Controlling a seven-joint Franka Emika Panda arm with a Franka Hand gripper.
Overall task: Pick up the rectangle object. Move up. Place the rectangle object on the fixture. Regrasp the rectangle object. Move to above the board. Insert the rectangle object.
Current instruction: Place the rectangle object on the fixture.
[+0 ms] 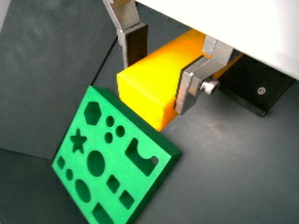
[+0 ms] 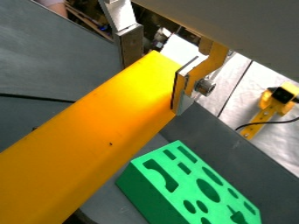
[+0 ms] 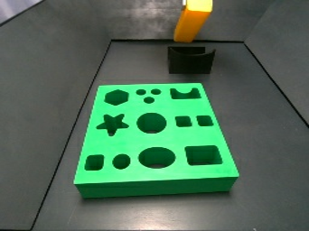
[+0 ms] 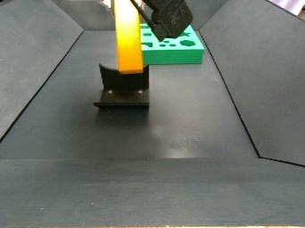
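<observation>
Holding the block (image 4: 125,36) upright over the fixture (image 4: 120,87), fingers (image 1: 193,83) of the gripper (image 1: 163,66) pinching its upper part. Best lowered straight, kept plumb, seated in the notch before release. Beyond on the tabletop (image 4: 167,134), the board (image 4: 174,49) waiting.

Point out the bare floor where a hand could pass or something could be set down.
Free: the dark floor between the board and the fixture, and the wide stretch on the fixture's other side. Narrow strips flank the board. Crowded: over the fixture, where the gripper has its jaws shut on the rectangle object.
</observation>
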